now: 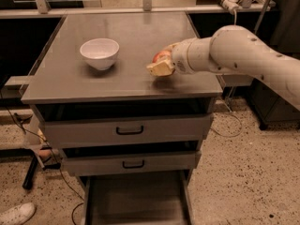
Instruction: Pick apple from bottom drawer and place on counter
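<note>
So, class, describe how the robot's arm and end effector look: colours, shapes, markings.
The arm is white, built of thick rounded segments with ringed seams near the wrist and a few small dark dots on its shell. Its end effector, over the right side of the counter, has pale tan, blocky fingers. No cables show.

My arm [243, 50] enters from the right, and its forearm reaches leftward and slightly downward. My gripper [161, 64] hangs just over the right part of the counter [126, 76], tan fingers [160, 70] clamped around the apple [159, 56].
</note>
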`<state>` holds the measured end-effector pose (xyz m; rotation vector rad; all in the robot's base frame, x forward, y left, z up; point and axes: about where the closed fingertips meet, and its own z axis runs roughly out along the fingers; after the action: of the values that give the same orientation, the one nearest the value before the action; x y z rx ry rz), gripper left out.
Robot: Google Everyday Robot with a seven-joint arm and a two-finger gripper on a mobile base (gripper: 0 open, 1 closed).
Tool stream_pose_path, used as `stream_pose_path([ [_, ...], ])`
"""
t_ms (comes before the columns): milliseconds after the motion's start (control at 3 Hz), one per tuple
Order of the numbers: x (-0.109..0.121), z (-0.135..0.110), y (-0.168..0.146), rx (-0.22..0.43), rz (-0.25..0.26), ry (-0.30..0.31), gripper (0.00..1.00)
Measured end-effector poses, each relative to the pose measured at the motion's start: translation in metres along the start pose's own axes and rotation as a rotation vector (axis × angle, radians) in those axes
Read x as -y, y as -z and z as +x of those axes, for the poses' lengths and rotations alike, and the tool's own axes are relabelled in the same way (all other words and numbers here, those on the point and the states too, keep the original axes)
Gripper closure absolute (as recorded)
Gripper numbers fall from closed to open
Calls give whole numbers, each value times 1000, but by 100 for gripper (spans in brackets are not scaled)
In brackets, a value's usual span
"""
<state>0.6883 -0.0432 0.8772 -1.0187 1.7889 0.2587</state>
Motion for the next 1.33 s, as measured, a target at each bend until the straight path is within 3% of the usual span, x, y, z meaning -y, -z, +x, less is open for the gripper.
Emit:
stream_pose_path([
  [667, 5, 7, -28, -71, -80, -32, 100],
  [1000, 7, 8, -32, -78, -96, -50, 100],
  [1333, 7, 8, -32, -78, -96, -50, 80],
])
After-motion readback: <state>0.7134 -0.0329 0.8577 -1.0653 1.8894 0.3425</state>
